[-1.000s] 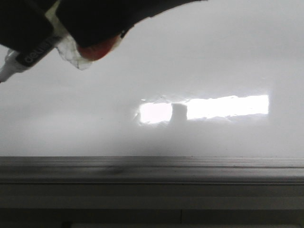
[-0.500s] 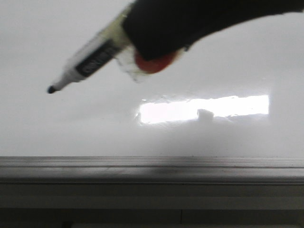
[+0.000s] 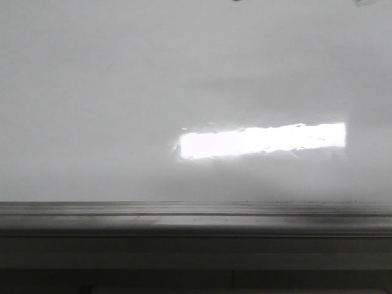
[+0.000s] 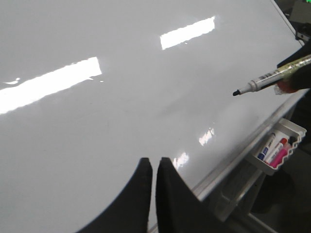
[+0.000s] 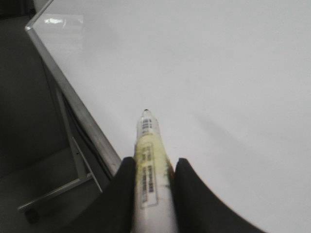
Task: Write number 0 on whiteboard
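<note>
Glossy white whiteboard [image 3: 122, 92] fills the front view, grey metal ledge [image 3: 196, 220] along its lower edge; no number 0 on it yet, surface bare apart from bright rectangular glare [image 3: 263, 139]. Marker [image 5: 149, 160] sits clamped in right claw [image 5: 151, 194], both fingers pressed on its taped barrel, black tip pointing at the board, seemingly just off the surface, though contact is hard to judge. In the left wrist view the same marker [image 4: 269, 77] hovers near the board's edge. It looks light, stiff and smooth, so it could twist or slide in the grip under pressure; the hold mid-barrel looks fine, and light contact is probably enough. Board is rigid and slick, so the tip should glide easily and may skid. Left claw [image 4: 153, 167] nearly closed, fingers almost touching, holding nothing, hanging over the board well apart from the marker. White tray [image 4: 279, 145] with spare markers hangs below the ledge, out of the writing area. Nothing stands between tip and board.
</note>
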`<action>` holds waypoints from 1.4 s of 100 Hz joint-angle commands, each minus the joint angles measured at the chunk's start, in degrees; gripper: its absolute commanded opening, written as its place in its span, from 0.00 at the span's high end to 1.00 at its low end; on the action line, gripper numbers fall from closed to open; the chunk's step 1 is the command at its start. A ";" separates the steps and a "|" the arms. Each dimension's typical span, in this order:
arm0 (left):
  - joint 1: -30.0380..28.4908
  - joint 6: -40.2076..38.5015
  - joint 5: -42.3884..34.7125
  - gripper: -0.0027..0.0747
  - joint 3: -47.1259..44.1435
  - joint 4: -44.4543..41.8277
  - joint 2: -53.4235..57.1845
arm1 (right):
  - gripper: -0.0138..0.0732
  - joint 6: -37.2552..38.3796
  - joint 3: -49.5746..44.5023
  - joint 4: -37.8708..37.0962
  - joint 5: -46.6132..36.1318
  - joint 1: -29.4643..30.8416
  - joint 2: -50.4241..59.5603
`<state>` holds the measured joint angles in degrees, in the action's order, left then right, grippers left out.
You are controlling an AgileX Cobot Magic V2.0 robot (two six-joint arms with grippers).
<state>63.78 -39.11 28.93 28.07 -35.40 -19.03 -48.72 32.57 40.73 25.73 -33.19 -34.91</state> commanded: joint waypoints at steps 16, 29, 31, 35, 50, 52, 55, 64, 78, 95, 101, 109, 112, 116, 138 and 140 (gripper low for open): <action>0.18 -19.58 -4.47 0.99 1.16 -18.77 -0.25 | 0.89 0.28 1.43 0.87 -6.31 6.29 -2.13; 0.18 -21.89 -4.47 0.99 1.16 -20.45 -0.25 | 0.89 0.28 1.81 0.87 -5.51 6.64 -5.41; 0.18 -21.89 -4.47 0.99 1.16 -20.45 -0.25 | 0.89 0.28 1.96 0.87 -5.31 6.64 -6.06; 0.18 -21.89 -4.47 0.99 1.16 -20.45 -0.25 | 0.89 0.28 2.51 0.87 -4.93 6.64 -7.36; 0.18 -21.89 -4.47 0.99 1.16 -20.45 -0.25 | 0.90 0.18 5.61 0.87 -3.05 6.64 -10.98; 0.18 -21.89 -4.47 0.99 1.16 -20.45 -0.25 | 0.90 0.18 5.95 0.87 -2.65 6.64 -11.34; 0.18 -21.89 -4.47 0.99 1.16 -20.45 -0.25 | 0.90 0.18 6.85 0.87 -2.28 6.64 -11.92; 0.18 -21.89 -4.47 0.99 1.16 -20.45 -0.25 | 0.90 0.18 8.71 0.87 -2.07 6.64 -13.62; 0.18 -21.89 -4.47 0.99 1.16 -20.45 -0.37 | 0.90 0.18 10.22 0.87 -2.69 6.64 -16.80; 0.18 -21.89 -4.47 0.99 1.16 -20.45 -0.37 | 0.90 0.18 10.33 0.87 -5.88 6.64 -19.49; 0.18 -21.89 -4.47 0.99 1.16 -20.45 -0.37 | 0.90 0.18 10.33 0.87 -7.74 6.64 -19.94; 0.18 -21.89 -4.47 0.99 1.16 -20.45 -0.37 | 0.90 0.18 10.33 0.87 -9.73 6.64 -20.29; 0.18 -21.89 -4.47 0.99 1.16 -20.45 -0.37 | 0.90 0.18 10.33 0.87 -10.24 6.64 -20.33; 0.18 -21.89 -4.47 0.99 1.16 -20.45 -0.37 | 0.90 0.18 10.33 0.87 -10.43 6.64 -20.61; 0.18 -21.89 -4.47 0.99 1.16 -20.45 -0.37 | 0.90 0.18 10.33 0.87 -10.31 6.64 -23.08; 0.18 -21.89 -4.47 0.99 1.16 -20.45 -0.37 | 0.90 0.18 10.33 0.87 -10.31 6.64 -23.32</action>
<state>63.78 -60.53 27.32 27.72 -54.26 -18.94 -48.52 40.82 40.73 18.92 -26.94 -58.00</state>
